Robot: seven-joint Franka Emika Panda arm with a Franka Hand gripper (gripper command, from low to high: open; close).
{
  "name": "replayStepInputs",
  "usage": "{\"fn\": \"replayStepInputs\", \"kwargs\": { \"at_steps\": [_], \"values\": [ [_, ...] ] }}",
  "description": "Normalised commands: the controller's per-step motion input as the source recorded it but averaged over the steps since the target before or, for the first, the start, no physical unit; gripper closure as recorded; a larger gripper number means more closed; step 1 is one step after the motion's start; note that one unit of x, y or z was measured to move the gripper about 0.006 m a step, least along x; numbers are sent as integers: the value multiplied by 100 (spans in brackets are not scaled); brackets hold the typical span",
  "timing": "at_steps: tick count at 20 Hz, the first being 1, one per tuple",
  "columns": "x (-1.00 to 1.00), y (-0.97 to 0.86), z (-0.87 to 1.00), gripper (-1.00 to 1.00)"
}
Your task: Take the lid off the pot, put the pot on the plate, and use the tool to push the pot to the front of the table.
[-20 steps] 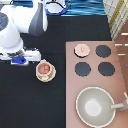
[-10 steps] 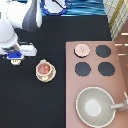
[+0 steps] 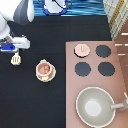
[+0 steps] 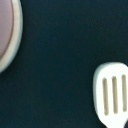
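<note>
At the exterior view's far left, about nine o'clock, we see the gripper (image 3: 11, 47) right above the tool (image 3: 16, 60) on the black table (image 3: 55, 100) — it holds nothing. Next, near the middle, the pot (image 3: 44, 68) sits on the plate (image 3: 39, 75). At about two o'clock the lid (image 3: 82, 49) rests on the stove (image 3: 120, 70) — off the pot. The sink sits at five o'clock.

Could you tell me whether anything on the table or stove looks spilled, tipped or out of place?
Nothing stands out. The pot sits upright on the plate, the lid lies flat on the stove, and the gripper hangs over the tool.
</note>
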Motion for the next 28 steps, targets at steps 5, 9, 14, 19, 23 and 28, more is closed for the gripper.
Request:
{"fn": "replayStepInputs", "kwargs": {
  "at_steps": [5, 9, 14, 19, 23, 28],
  "values": [
    [-88, -51, -73, -100],
    [-96, -38, -93, -100],
    [-81, -16, -91, -100],
    [-27, 9, -55, -100],
    [-2, 0, -42, -100],
    [-16, 0, -33, 100]
  ]
}}
